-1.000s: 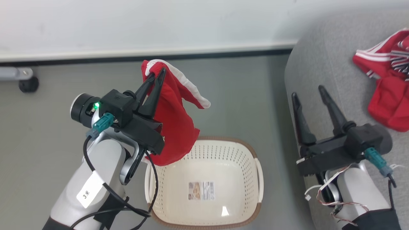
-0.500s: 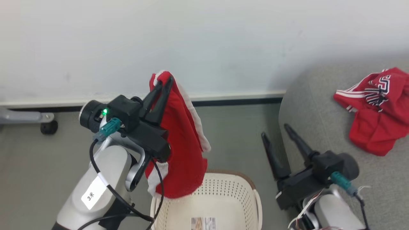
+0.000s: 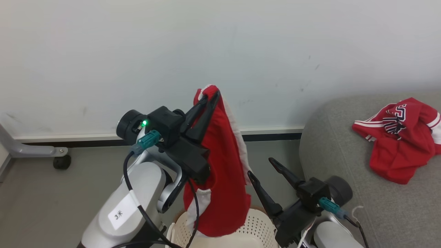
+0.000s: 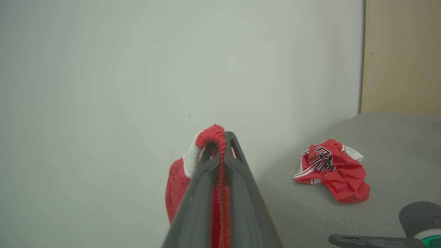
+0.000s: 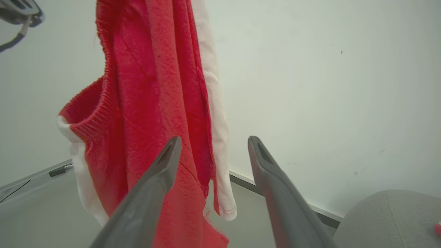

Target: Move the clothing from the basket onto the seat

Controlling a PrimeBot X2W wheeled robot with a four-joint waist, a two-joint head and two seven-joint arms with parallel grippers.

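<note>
**Left tool** [image 3: 211,97]: clenched on the top edge of the plain garment [image 3: 224,179], at the centre of the head view. In the left wrist view a ridge of red cloth is pinched along the line where the two closed fingers meet. A white band is bunched beside the tips.

**Plain garment:** hangs straight down from the grip, lifted well above the floor [image 3: 51,193]. Its lower hem lies in front of the basket [image 3: 260,229] at the bottom centre of the head view. Whether hem and basket touch cannot be told.

**Right tool** [image 3: 260,166]: released, fingers spread wide, grasping nothing. It sits at lower centre-right of the head view, just right of the hanging garment, with its fingers pointing up and left. In the right wrist view the red cloth hangs behind the left finger. The garment's white side stripe falls in the gap between the two fingers. Contact between finger and cloth cannot be confirmed.

**Jersey** [image 3: 399,144]: lies crumpled on the sofa [image 3: 337,172] at the right edge of the head view, lettering uppermost, well apart from both tools.

**Basket:** the perforated wall and brown rim show at the bottom edge, between the two arms. The inside is cut off by the frame.

**Surroundings:** a white wall [image 3: 137,51] stands behind. A grey wheeled leg [image 3: 58,156] stands on the floor at the left edge.
</note>
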